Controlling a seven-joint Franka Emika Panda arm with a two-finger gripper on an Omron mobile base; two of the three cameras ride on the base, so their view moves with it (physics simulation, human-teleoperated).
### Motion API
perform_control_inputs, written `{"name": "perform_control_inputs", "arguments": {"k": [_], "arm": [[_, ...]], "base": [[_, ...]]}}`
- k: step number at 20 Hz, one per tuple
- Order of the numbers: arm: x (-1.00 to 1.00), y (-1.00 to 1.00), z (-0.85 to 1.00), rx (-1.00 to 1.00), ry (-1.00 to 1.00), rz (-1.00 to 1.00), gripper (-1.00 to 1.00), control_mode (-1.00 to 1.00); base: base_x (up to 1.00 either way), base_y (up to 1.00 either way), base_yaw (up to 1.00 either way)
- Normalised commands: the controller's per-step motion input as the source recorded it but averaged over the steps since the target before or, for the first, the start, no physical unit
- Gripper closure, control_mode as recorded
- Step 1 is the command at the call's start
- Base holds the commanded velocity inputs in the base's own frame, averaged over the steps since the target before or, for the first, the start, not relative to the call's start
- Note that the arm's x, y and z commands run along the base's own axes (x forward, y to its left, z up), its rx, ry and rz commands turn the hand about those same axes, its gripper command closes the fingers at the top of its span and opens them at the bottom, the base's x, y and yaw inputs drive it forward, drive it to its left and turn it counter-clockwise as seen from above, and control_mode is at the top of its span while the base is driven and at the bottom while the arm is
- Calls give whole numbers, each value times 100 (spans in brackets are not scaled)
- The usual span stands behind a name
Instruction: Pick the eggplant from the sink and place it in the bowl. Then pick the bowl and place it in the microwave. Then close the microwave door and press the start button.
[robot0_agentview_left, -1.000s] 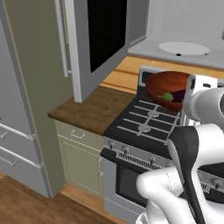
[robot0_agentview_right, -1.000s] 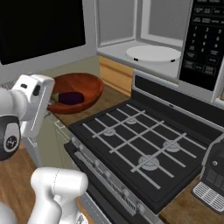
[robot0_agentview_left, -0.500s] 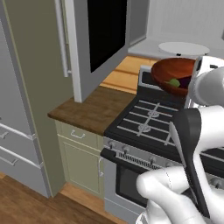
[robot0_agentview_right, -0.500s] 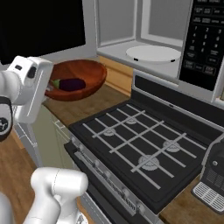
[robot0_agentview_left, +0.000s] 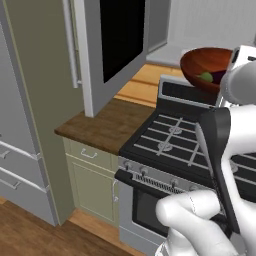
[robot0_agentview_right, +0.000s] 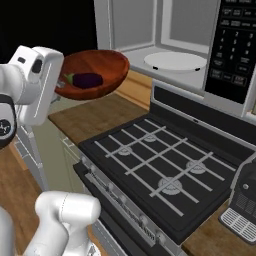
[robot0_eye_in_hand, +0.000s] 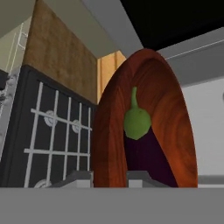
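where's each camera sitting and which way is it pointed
Left base view: behind the arm on its left, facing forward and down at the stove and open microwave door; white arm at lower right.
Right base view: behind on the right, facing the microwave; arm at lower left.
Hand view: on the hand, along the gripper into the bowl.
All three share the bowl and eggplant.

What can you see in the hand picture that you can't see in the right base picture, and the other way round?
Hand view alone: the eggplant's green stem end up close, and the jaws pinching the bowl's near rim.

Right base view alone: the white turntable plate inside the microwave, and its black button panel.

Both: the reddish-brown bowl held in the air with the eggplant lying inside, the black stove grates, and the wooden counter.
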Motion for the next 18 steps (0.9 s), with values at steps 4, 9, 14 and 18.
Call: {"name": "perform_control_inputs", "arguments": {"k": [4,9,14,18], "arm": [[32,-16,28,0,-6,-5,100,-100],[32,-27,21,1,-1,-4,100,-100],[56,-40,4,3,0,0,100,-100],[56,-28,1,2,0,0,100,-100]], "base": [[0,0,0],[0,0,0],[0,0,0],[0,0,0]]}}
